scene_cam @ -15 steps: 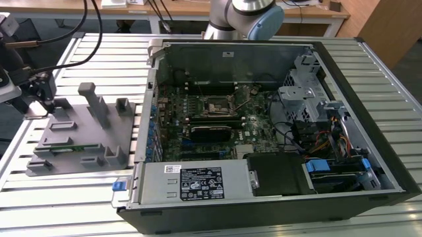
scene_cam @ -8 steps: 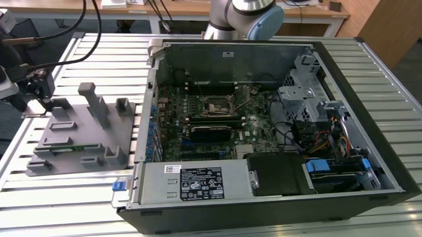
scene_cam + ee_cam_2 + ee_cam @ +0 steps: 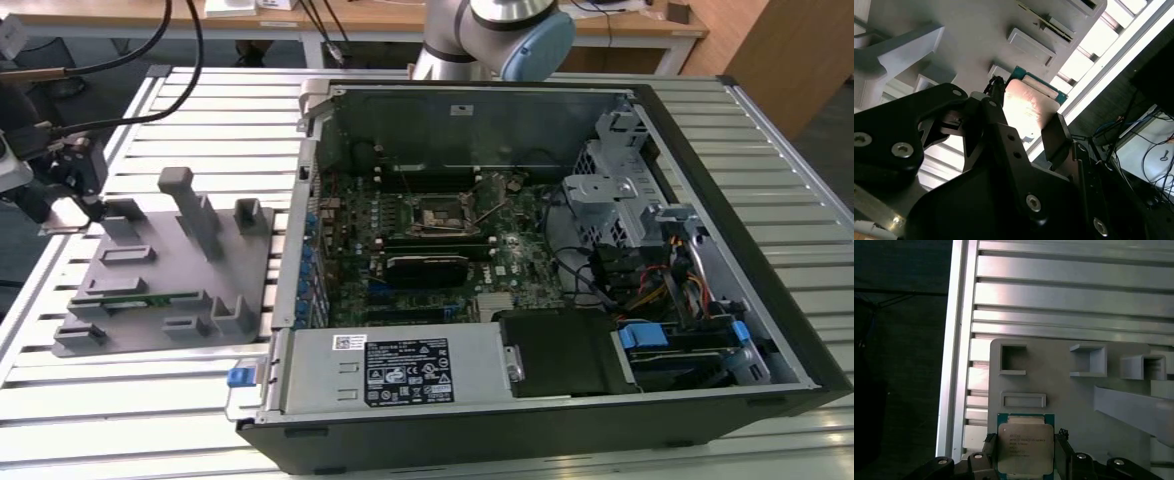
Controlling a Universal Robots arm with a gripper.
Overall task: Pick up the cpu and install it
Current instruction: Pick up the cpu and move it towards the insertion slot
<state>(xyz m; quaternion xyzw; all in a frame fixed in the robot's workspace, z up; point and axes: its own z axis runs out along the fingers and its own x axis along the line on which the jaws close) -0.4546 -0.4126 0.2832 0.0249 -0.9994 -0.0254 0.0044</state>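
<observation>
The cpu [image 3: 1025, 446], a flat square chip with a silver top and green rim, sits between my gripper's [image 3: 1025, 440] two black fingers [image 3: 991, 444], above a corner of the grey fixture plate [image 3: 1054, 390]. Each finger lies against one edge of the chip. In the second wrist view the cpu [image 3: 1029, 107] shines between the same fingers [image 3: 1056, 134] of the gripper [image 3: 1026, 114]. In the exterior view my gripper [image 3: 60, 205] hangs at the far left, beside the grey fixture plate [image 3: 174, 280]. The motherboard's socket [image 3: 438, 212] lies open inside the computer case [image 3: 694, 330].
The fixture plate carries upright grey posts [image 3: 194, 205] and a green memory stick [image 3: 140, 297]. A black heatsink block [image 3: 427, 266] sits below the socket. Cables [image 3: 627, 270] and drive bays crowd the case on the exterior view's right. The slatted aluminium table [image 3: 134, 410] lies around everything.
</observation>
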